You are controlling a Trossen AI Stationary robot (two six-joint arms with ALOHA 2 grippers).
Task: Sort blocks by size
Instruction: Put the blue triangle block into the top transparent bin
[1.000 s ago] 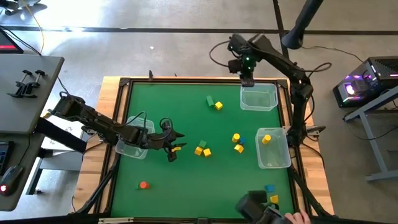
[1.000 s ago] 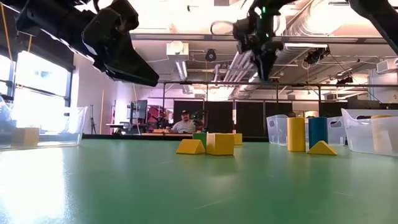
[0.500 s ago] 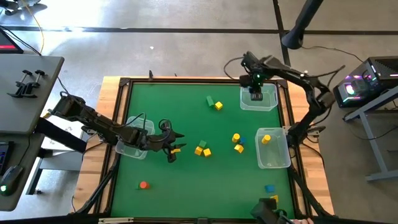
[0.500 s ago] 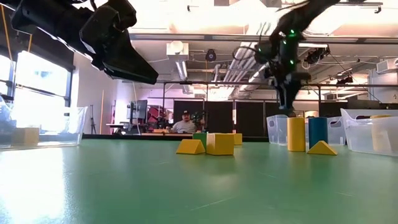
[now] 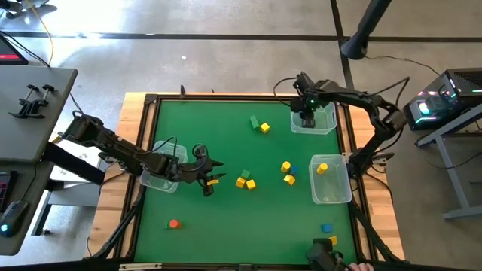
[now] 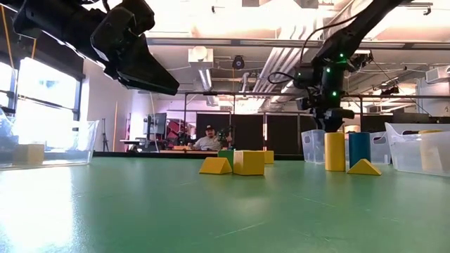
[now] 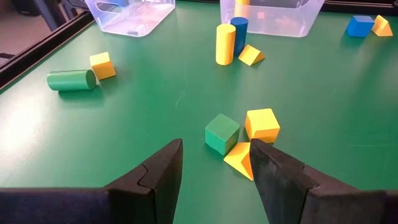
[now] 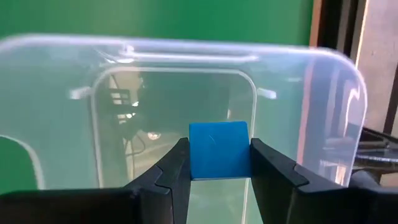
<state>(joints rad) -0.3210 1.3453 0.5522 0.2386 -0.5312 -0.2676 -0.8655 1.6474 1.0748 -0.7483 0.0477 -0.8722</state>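
Note:
My right gripper [image 5: 306, 119] is shut on a small blue cube [image 8: 217, 149] over the clear bin [image 5: 325, 128] at the far right. My left gripper [image 7: 215, 157] hangs open above the table left of the middle. It points at a green cube [image 7: 222, 132], a yellow cube [image 7: 262, 124] and a yellow wedge [image 7: 239, 159], which lie flat on the green mat; nothing is between its fingers. More blocks rest on the mat: a lying green cylinder [image 5: 254, 121], an upright yellow cylinder [image 5: 285, 166], an orange-red piece [image 5: 174, 223]. My right gripper pinches the blue cube by two opposite sides [image 8: 194, 152] between its two fingers. The fingers come steeply from above, pointing down into the bin's open top. The cube sits level in the hold, clear of the bin's floor.
A second clear bin [image 5: 334, 197] at the right edge holds a yellow block [image 5: 322, 168]. A third clear bin [image 5: 153, 181] sits under my left arm at the left edge. A blue and a yellow block [image 5: 329, 232] lie near the front right corner. A raised dark rim runs round the mat.
My right gripper has come down from high over the table's far edge and a little toward the near edge, and now hangs just over the far right bin. My left arm has kept still.

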